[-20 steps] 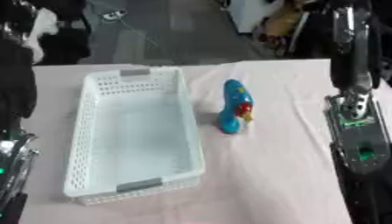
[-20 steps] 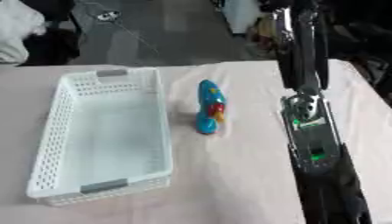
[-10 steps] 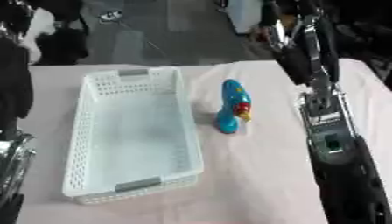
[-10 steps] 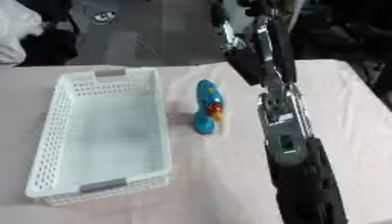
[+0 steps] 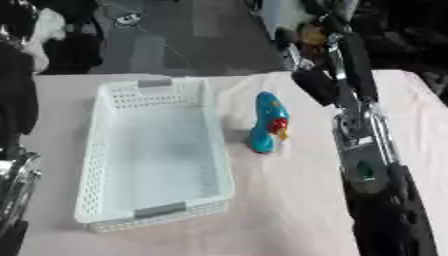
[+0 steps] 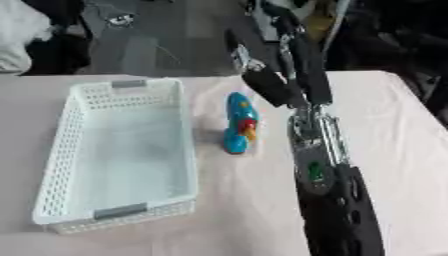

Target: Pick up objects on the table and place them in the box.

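Since the earlier frames, the right arm has swung inward from the table's right side, so that the right hand [image 6: 267, 86] now hangs above the cloth just right of, and slightly beyond, the blue toy [image 6: 238, 122]. Fingers point forward and somewhat upward and appear relaxed rather than curled; nothing is held, and the blur leaves their exact spread uncertain. The toy itself has not shifted: it stands upright on its base on the pink tablecloth [image 5: 289, 200], red and yellow parts facing the hand. No contact between hand and toy is visible.

To the left of the toy, farther from the hand, stands the white perforated basket [image 5: 96, 165], which serves as the box; its interior shows nothing inside. Placement of the hand on the toy's open side is probably deliberate, since the basket wall blocks an approach from the left. From here the carry would be a short lift leftward over the near wall.

Dark and silver parts of the left arm [image 5: 16, 175] show at the lower left edge; its hand shows above them, at the upper left edge.
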`<state>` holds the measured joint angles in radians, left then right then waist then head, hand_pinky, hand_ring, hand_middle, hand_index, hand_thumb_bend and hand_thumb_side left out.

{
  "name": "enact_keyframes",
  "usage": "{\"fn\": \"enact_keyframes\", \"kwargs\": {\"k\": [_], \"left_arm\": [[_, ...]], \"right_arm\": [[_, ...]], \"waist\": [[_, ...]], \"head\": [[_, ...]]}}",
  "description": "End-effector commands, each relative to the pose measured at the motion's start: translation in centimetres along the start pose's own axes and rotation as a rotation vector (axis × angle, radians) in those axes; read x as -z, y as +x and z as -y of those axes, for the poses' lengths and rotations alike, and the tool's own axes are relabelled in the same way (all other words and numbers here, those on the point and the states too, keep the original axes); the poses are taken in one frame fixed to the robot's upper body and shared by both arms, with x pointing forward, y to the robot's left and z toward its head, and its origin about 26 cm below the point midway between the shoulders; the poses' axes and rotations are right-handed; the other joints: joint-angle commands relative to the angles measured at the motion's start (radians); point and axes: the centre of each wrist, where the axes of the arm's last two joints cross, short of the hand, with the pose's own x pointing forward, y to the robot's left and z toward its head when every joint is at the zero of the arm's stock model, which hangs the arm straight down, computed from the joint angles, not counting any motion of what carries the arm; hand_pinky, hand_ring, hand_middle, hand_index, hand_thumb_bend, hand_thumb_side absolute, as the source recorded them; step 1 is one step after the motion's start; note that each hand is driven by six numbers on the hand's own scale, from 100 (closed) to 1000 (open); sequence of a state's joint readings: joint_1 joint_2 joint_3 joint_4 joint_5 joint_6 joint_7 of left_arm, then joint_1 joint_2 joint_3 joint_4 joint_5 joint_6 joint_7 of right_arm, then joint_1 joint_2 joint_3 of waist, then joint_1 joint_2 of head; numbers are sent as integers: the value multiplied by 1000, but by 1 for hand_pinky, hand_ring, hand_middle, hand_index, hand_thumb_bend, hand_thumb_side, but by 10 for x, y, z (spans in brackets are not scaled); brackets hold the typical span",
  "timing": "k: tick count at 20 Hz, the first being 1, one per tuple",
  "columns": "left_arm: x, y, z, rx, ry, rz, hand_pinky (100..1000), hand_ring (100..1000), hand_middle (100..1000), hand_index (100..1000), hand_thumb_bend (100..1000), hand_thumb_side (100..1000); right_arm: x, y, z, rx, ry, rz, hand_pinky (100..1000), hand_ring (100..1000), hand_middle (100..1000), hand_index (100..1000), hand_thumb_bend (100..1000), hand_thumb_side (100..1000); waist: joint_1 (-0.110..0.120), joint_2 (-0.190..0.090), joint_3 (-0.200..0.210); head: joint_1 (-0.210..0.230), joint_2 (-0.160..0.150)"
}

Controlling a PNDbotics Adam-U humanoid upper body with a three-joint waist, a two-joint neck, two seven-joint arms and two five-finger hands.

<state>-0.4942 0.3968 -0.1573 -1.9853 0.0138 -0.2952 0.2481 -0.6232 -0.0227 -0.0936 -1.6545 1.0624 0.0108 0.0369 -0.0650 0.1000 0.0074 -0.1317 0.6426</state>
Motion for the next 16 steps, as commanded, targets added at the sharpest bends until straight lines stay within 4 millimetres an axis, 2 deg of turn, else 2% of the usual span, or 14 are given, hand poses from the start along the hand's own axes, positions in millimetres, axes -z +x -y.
{"fn": "enact_keyframes", "kwargs": {"k": [1, 15, 16], "left_arm": [[4, 5, -3, 9, -15, 22, 815, 814, 889, 921, 300, 958], [3, 4, -3, 7, -19, 15, 815, 814, 889, 921, 300, 958], [3, 4, -3, 6, -18, 15, 815, 814, 889, 920, 300, 958]], "right_arm": [[2, -4, -2, -24, 18, -14, 812, 812, 840, 951, 468, 1000], [2, -27, -27, -90, 131, -107, 826, 826, 859, 966, 535, 1000], [2, -29, -29, -88, 130, -119, 826, 823, 847, 993, 540, 1000]], "waist": [[3, -18, -3], [-1, -22, -1], [-1, -22, -1]], "head": [[2, -2], [2, -1], [2, -2]]}}
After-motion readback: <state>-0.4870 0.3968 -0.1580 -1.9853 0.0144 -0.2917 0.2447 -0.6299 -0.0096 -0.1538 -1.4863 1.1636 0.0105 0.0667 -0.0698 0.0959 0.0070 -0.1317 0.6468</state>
